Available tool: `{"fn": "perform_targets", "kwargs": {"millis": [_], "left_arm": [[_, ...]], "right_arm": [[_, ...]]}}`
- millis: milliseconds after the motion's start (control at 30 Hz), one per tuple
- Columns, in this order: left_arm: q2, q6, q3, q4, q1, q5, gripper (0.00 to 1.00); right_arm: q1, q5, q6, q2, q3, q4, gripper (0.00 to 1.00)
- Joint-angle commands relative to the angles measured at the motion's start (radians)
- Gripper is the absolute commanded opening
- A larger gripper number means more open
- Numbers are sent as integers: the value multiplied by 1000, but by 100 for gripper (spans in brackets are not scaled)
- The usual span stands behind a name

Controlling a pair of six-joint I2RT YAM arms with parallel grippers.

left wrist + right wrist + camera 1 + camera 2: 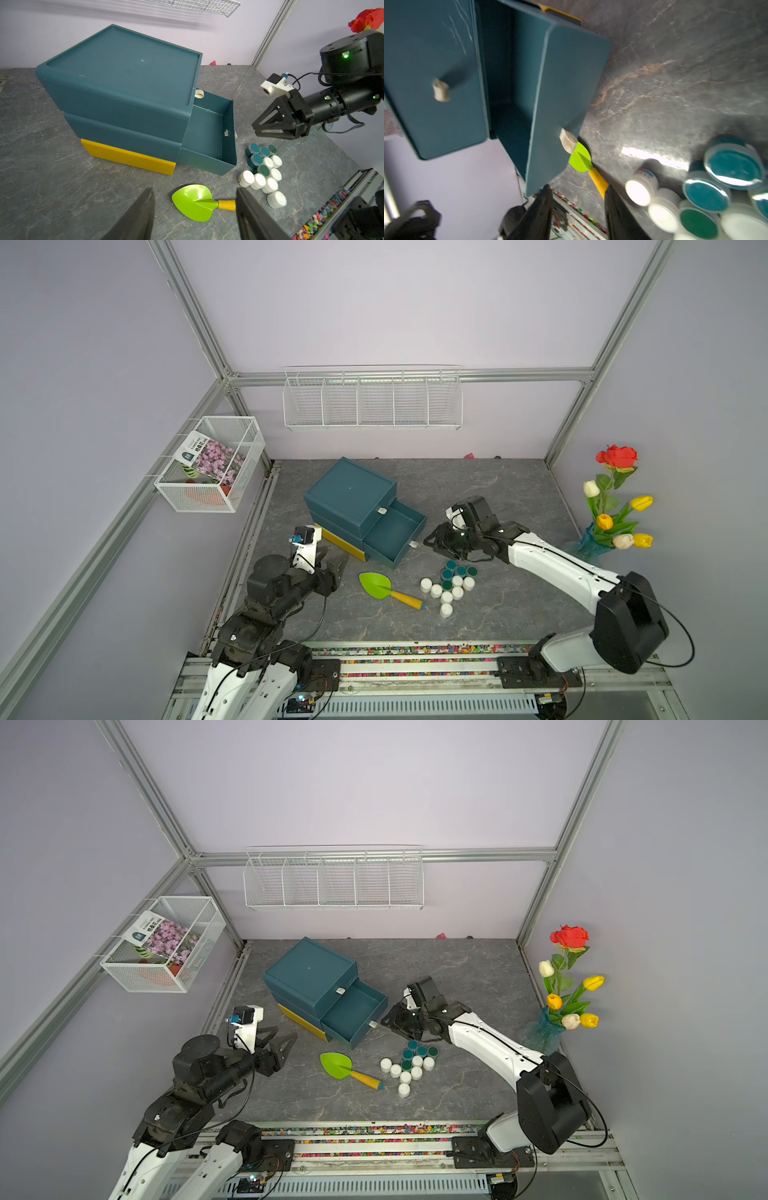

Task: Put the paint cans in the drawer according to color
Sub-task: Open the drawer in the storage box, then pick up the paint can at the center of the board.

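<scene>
Several white paint cans [446,596] and several teal ones [456,569] stand bunched on the table in front of the drawer cabinet [351,493]. Its middle drawer [395,531] is pulled out and empty [207,128], and the yellow bottom drawer [128,156] is closed. My right gripper [430,539] hovers open just right of the drawer's pale handle [568,141] and behind the teal cans [733,166], with nothing between its fingers [578,187]. My left gripper [334,562] is open and empty in front of the cabinet; in the left wrist view it hangs [194,192] above the trowel.
A green trowel [384,587] with a yellow handle lies left of the cans. A vase of flowers [615,514] stands at the right edge. A wire basket [210,464] hangs on the left wall and a wire rack [372,400] on the back wall. A pebble-filled rail [415,649] runs along the front.
</scene>
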Motion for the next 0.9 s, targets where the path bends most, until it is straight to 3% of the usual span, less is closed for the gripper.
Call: {"fn": "perform_targets", "kwargs": {"millis": [0,367,867], "left_arm": [[-3,-1,-14,21,-6,5,65],[-3,-4,-13,21,-6,4,66],[0,-4,-13,20,-5,6,66]], "right_arm": [[93,152,-259,8,21,-249,41],[251,313,-450,66,-56,-185,51],[283,397,-531,225,-9,-118,54]]}}
